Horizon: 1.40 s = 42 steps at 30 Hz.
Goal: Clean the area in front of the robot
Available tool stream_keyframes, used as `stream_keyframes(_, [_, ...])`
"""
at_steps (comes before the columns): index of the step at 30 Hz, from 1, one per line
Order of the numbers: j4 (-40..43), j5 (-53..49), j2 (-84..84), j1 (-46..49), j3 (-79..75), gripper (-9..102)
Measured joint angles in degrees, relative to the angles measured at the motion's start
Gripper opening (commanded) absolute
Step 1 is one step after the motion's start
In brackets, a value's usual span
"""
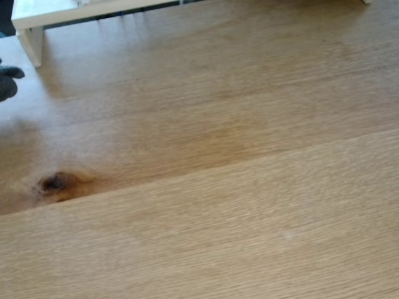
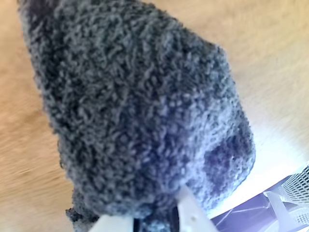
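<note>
1. Cloth (image 2: 140, 111): dark grey, fuzzy, looped pile. It bulks up across most of the wrist view. Judged soft, light and floppy, with no stiffness of its own; it should drape and drag rather than push.
2. Grip: the white gripper (image 2: 149, 220) shows at 6 o'clock in the wrist view, its two fingers running up into the cloth's lower edge. It looks clamped on a bunch of cloth there, but the tips are buried, so that is a judgement.
3. Hold advice: a gathered fold near the edge is the right place. A thin single layer would likely slip out under wiping drag.
4. In the fixed view a dark fuzzy bit (image 1: 9, 81) sits at the 9 o'clock edge, probably the same cloth, mostly cut off.
5. Area (image 1: 237, 187): light oak surface with fine grain, a plank seam running diagonally, and a dark knot (image 1: 55, 183) at about 8 o'clock. Hard and flat, so the pile should glide with moderate friction.
6. Faint whitish speck (image 1: 288, 235) at about 5 o'clock, well apart from the cloth.
7. White board (image 1: 37, 18) at 11 o'clock, along the top edge.
</note>
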Motion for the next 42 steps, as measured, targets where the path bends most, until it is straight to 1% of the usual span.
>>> stream_keyframes(6, [-26.98,0.0,10.63,-0.26,28.74,0])
stream_keyframes(9, [-36.12,0.35,16.7,-0.79,41.92,0])
stream_keyframes(12, [-40.78,-0.18,22.5,-1.76,52.56,0])
stream_keyframes(14, [-41.66,-1.14,26.19,-2.29,58.1,0])
stream_keyframes(15, [-41.92,-1.58,27.77,-2.37,60.21,4])
stream_keyframes(17, [-42.89,-2.29,30.76,-2.81,63.98,18])
stream_keyframes(19, [-44.65,-2.72,33.22,-3.16,66.97,30])
stream_keyframes(22, [-47.9,-2.81,36.39,-3.69,69.96,39])
stream_keyframes(25, [-51.68,-0.97,38.85,-4.39,71.02,42])
stream_keyframes(28, [-54.67,1.58,40.96,-5.63,71.1,41])
stream_keyframes(30, [-55.37,2.64,42.36,-7.21,71.1,34])
stream_keyframes(33, [-55.46,3.34,45.09,-11.43,71.1,21])
stream_keyframes(36, [-54.32,2.99,48.87,-18.19,71.1,14])
stream_keyframes(39, [-52.38,2.99,53.09,-26.02,71.1,2])
stream_keyframes(40, [-51.68,3.43,54.58,-28.74,71.1,0])
stream_keyframes(42, [-49.31,5.45,57.66,-34.54,71.1,0])
